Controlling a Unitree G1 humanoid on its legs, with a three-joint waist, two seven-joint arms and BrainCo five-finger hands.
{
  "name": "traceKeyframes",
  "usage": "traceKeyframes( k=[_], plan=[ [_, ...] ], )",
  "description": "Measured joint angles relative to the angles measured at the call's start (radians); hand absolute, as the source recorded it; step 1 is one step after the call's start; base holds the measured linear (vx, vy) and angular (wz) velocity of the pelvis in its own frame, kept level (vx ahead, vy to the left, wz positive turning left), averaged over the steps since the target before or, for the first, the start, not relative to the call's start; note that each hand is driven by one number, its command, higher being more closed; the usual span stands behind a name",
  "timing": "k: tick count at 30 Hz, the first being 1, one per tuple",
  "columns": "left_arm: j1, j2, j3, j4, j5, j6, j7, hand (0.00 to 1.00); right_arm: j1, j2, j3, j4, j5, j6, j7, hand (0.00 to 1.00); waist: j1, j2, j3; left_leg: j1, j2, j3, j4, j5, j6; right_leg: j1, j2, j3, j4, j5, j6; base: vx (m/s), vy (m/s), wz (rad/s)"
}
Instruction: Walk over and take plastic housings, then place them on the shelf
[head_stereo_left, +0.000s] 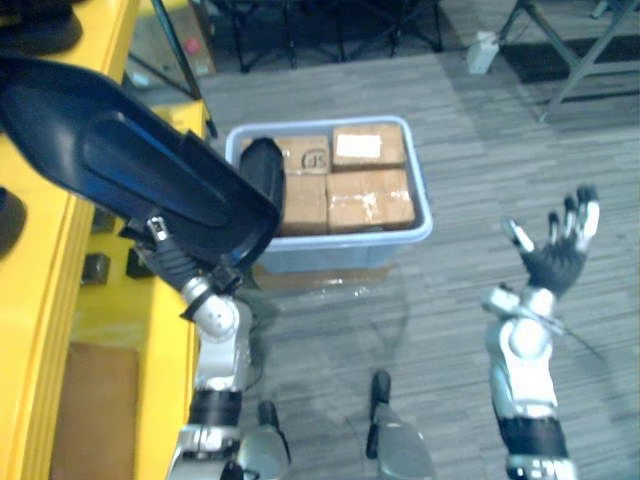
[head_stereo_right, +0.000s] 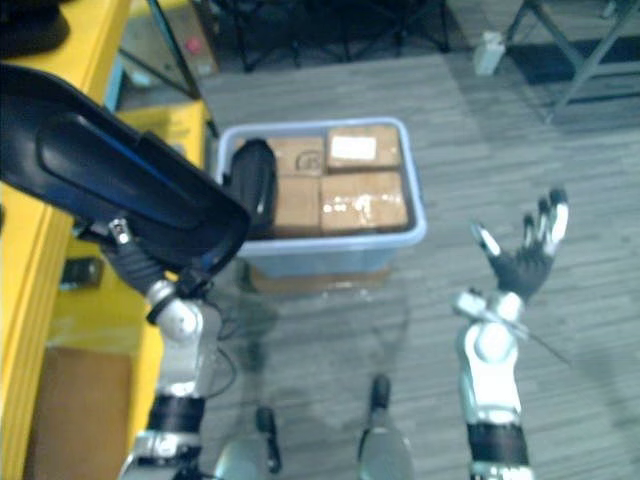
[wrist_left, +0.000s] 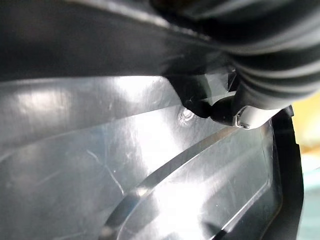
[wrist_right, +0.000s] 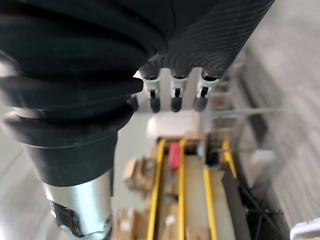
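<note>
Several plastic housings are showing up on my feed right now. Housing number one (head_stereo_left: 150, 170) is the big dark glossy shell that's hanging up at the robot's left, over the edge of the yellow shelf (head_stereo_left: 40, 300). I can't tell whether it's actually touching the shelf or just floating over it. The left hand (head_stereo_left: 172, 262) is reaching up under that shell from below, and the left wrist view is looking straight at the shiny inner face of it. Honestly I can't tell if that hand is clamping on or just propping the thing up, since the business end is sitting out of sight behind the plastic.

Housing number two (head_stereo_left: 263, 172) is sitting in the one pale blue bin (head_stereo_left: 420, 230) on the floor (head_stereo_left: 480, 150) ahead of the robot, tucked into the bin's left end. Four cardboard boxes (head_stereo_left: 370, 147) are filling the rest of that bin, two by two, and one of them is wearing a white label.

One free hand: the right hand (head_stereo_left: 555, 262) is hanging in the air on the right, well apart from the bin, palm down and spread wide, gripping nothing. Its fingers (wrist_right: 174, 95) are looking straight in its own wrist view too.
</note>
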Motion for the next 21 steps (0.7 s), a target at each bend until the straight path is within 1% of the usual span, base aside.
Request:
traceKeyframes(
  k=[1, 2, 4, 5, 7, 8, 9, 12, 13, 14, 15, 16, 18, 21],
  plan=[
    [0.013, 0.0, 0.01, -0.039, -0.004, -0.007, -0.047, 1.0, 0.013, 0.015, -0.017, 0.0, 0.035, -0.012, 0.039, 0.0, 0.001, 0.001, -0.02, 0.019, -0.001, 0.008, -0.015, 0.0, -0.001, 0.014, 0.001, 0.001, -0.011, 0.001, 0.0, 0.05, 0.006, -0.06],
    [0.015, 0.001, 0.014, -0.051, -0.004, -0.013, -0.07, 1.0, 0.019, 0.02, -0.021, 0.0, 0.048, -0.02, 0.056, 0.0, 0.0, 0.001, -0.028, 0.025, -0.001, 0.008, -0.016, 0.0, -0.001, 0.023, 0.002, 0.0, -0.016, 0.001, 0.0, 0.04, 0.004, -0.06],
    [0.016, 0.012, 0.036, -0.087, -0.008, -0.025, -0.169, 1.0, 0.023, 0.027, -0.018, 0.0, 0.102, -0.024, 0.115, 0.0, 0.001, -0.008, -0.064, 0.038, 0.0, 0.014, -0.028, 0.0, -0.001, 0.03, 0.004, 0.003, -0.02, 0.001, 0.001, 0.0, 0.0, -0.03],
    [0.018, 0.022, 0.039, -0.096, -0.01, -0.025, -0.19, 1.0, 0.021, 0.027, -0.018, 0.0, 0.104, -0.025, 0.124, 0.0, 0.002, -0.011, -0.069, 0.04, 0.0, 0.016, -0.029, 0.0, -0.002, 0.03, 0.005, 0.005, -0.02, 0.001, 0.001, 0.0, -0.001, -0.12],
    [0.056, 0.062, 0.081, -0.134, -0.026, -0.027, -0.288, 1.0, 0.001, 0.024, -0.015, 0.005, 0.135, -0.025, 0.16, 0.0, 0.01, -0.02, -0.085, 0.063, 0.003, 0.046, -0.032, -0.006, -0.006, 0.028, 0.011, 0.036, -0.021, 0.001, 0.001, -0.01, 0.003, -0.34],
    [0.075, 0.072, 0.097, -0.147, -0.036, -0.029, -0.317, 1.0, -0.005, 0.023, -0.017, 0.007, 0.144, -0.025, 0.165, 0.0, 0.01, -0.021, -0.089, 0.069, 0.004, 0.056, -0.032, -0.009, -0.008, 0.029, 0.012, 0.045, -0.021, 0.0, 0.002, -0.01, 0.004, -0.45],
    [0.114, 0.087, 0.12, -0.174, -0.06, -0.03, -0.361, 1.0, -0.008, 0.018, -0.022, 0.015, 0.154, -0.024, 0.183, 0.0, 0.011, -0.021, -0.103, 0.078, 0.005, 0.072, -0.029, -0.016, -0.009, 0.026, 0.015, 0.061, -0.021, -0.002, 0.004, 0.01, 0.003, -0.34],
    [0.174, 0.092, 0.152, -0.214, -0.067, -0.03, -0.442, 1.0, 0.008, 0.017, -0.056, 0.047, 0.21, -0.006, 0.247, 0.0, 0.011, -0.022, -0.138, 0.095, 0.009, 0.09, -0.028, -0.024, -0.011, 0.03, 0.021, 0.078, -0.021, -0.002, 0.005, 0.02, -0.002, -0.21],
    [0.194, 0.092, 0.156, -0.232, -0.07, -0.03, -0.475, 1.0, 0.02, 0.018, -0.072, 0.046, 0.221, 0.016, 0.286, 0.0, 0.009, -0.022, -0.138, 0.111, 0.011, 0.091, -0.027, -0.029, -0.012, 0.044, 0.023, 0.082, -0.021, -0.001, 0.005, 0.02, 0.003, -0.11],
    [0.207, 0.092, 0.157, -0.244, -0.063, -0.03, -0.495, 1.0, 0.037, 0.018, -0.082, 0.046, 0.221, 0.036, 0.317, 0.0, 0.008, -0.022, -0.138, 0.127, 0.012, 0.092, -0.026, -0.035, -0.013, 0.059, 0.025, 0.084, -0.021, -0.004, 0.008, 0.01, 0.008, -0.07],
    [0.212, 0.092, 0.157, -0.25, -0.061, -0.03, -0.5, 1.0, 0.046, 0.018, -0.085, 0.046, 0.221, 0.044, 0.329, 0.0, 0.008, -0.022, -0.139, 0.133, 0.012, 0.094, -0.026, -0.037, -0.013, 0.064, 0.025, 0.084, -0.021, -0.006, 0.01, -0.02, 0.023, -0.06],
    [0.221, 0.092, 0.157, -0.256, -0.061, -0.03, -0.512, 1.0, 0.064, 0.02, -0.087, 0.046, 0.221, 0.07, 0.358, 0.0, 0.008, -0.025, -0.15, 0.136, 0.012, 0.096, -0.024, -0.041, -0.012, 0.066, 0.024, 0.087, -0.021, -0.008, 0.012, -0.03, 0.022, -0.05],
    [0.229, 0.092, 0.157, -0.256, -0.06, -0.03, -0.513, 1.0, 0.083, 0.025, -0.086, 0.046, 0.221, 0.1, 0.393, 0.0, 0.007, -0.029, -0.16, 0.136, 0.011, 0.095, -0.021, -0.046, -0.011, 0.068, 0.022, 0.086, -0.021, -0.014, 0.015, -0.04, 0.023, -0.01],
    [0.264, 0.091, 0.152, -0.256, -0.055, -0.026, -0.492, 1.0, 0.091, 0.036, -0.099, 0.045, 0.221, 0.114, 0.422, 0.0, -0.002, -0.027, -0.166, 0.118, 0.01, 0.068, 0.001, -0.063, -0.009, 0.082, 0.013, 0.061, -0.021, -0.032, 0.014, -0.05, 0.03, 0.25]
  ],
)
